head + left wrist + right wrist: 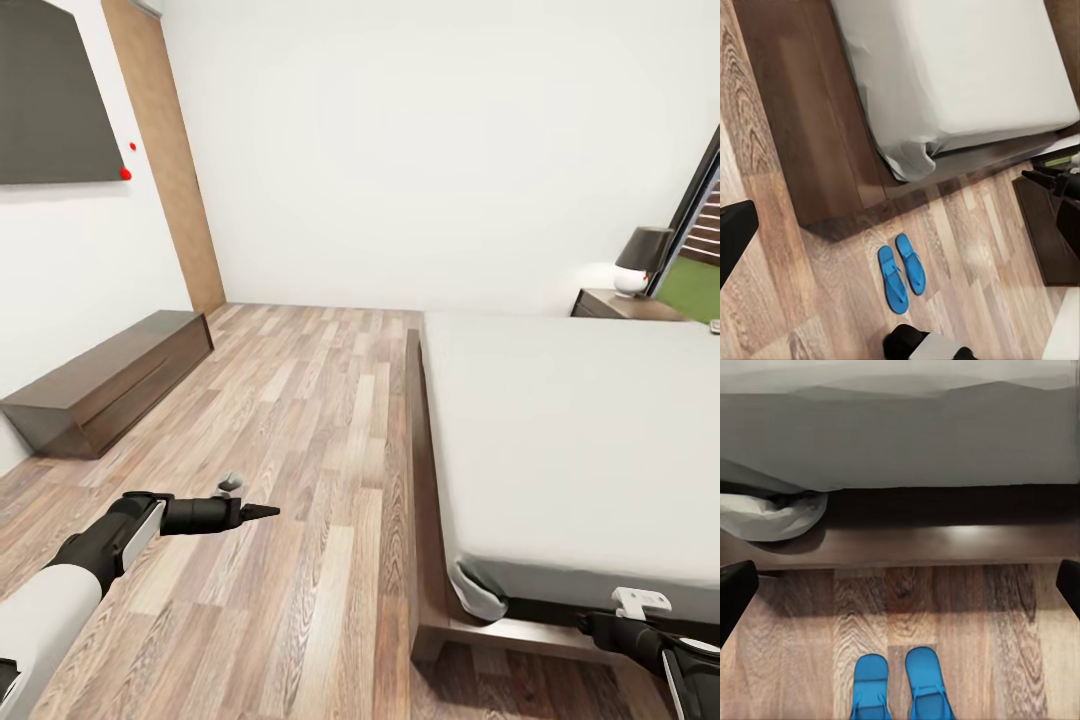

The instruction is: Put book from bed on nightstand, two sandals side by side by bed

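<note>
While my left gripper [268, 512] hangs over the plank floor [300, 420] with its fingers wide apart, holding nothing, I note the right gripper [900, 585] has its fingertips well apart, empty. The two sandals [901, 271] lie side by side on the floor just off the bed [560, 430] frame's corner. Beyond the mattress, a nightstand [625, 304] carries a lamp [640, 260].

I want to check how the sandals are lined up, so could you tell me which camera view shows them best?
The left wrist view: both blue sandals lie whole, side by side on the floor near the bed corner. The right wrist view shows their heel ends, cut by the picture's edge.
</note>
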